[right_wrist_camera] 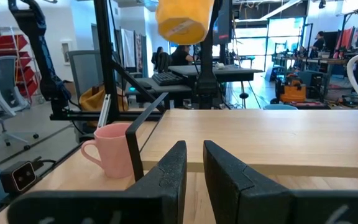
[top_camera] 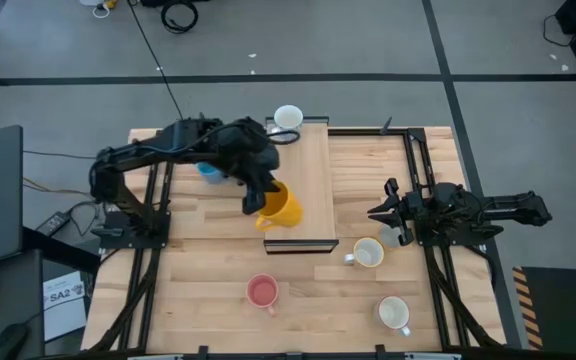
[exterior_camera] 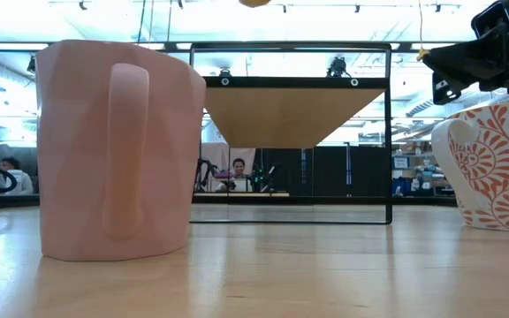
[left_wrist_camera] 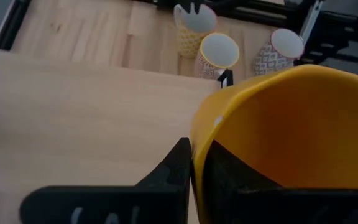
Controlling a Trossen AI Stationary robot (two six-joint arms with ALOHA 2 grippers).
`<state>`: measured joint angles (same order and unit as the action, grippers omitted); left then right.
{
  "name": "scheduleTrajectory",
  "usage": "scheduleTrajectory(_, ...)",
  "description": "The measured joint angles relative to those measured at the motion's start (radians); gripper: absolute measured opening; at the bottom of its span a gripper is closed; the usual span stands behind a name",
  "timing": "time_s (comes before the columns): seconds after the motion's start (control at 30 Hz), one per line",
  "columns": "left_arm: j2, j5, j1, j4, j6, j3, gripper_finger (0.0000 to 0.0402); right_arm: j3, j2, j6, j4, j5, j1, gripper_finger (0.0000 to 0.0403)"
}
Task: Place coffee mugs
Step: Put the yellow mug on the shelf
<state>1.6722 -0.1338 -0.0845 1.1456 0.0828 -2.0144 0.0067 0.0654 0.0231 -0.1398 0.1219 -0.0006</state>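
Observation:
My left gripper [top_camera: 266, 196] is shut on an orange-yellow coffee mug [top_camera: 281, 208] and holds it in the air over the raised wooden platform [top_camera: 308, 165]. The same mug [right_wrist_camera: 183, 18] shows high above the platform in the right wrist view. A blue mug [top_camera: 209, 172] stands under the left arm and a white mug [top_camera: 288, 118] at the platform's far edge. A pink mug [top_camera: 263, 291] and two white mugs [top_camera: 368, 253] [top_camera: 395, 313] stand on the near table. My right gripper [right_wrist_camera: 194, 165] waits at the table's right, level, open by a narrow gap, with nothing between its fingers. My left gripper holds the orange-yellow mug by its wall at the rim [left_wrist_camera: 199, 134], one finger [left_wrist_camera: 229, 174] inside the mug and one [left_wrist_camera: 173, 177] outside. The fingers slant down from the table's left. The mug hangs tilted and clear of the platform.
The platform sits in a black frame [exterior_camera: 387, 132] raised over the table's middle. Patterned mugs [left_wrist_camera: 216, 53] [left_wrist_camera: 278, 51] stand beyond it toward the right arm. In the low view the pink mug [exterior_camera: 113, 150] and a patterned mug [exterior_camera: 493, 168] stand close by. People sit in the room behind.

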Motion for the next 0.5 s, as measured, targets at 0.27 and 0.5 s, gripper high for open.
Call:
scheduleTrajectory(0.27,0.069,-0.002,0.0,0.011,-0.1,-0.01,0.0031,0.0,0.0,0.0,0.0,0.0,0.0,0.0061)
scheduleTrajectory(0.5,0.112,-0.001,0.01,0.011,-0.223,-0.01,0.0031,0.0,0.0,0.0,0.003,0.0,0.0,0.0061)
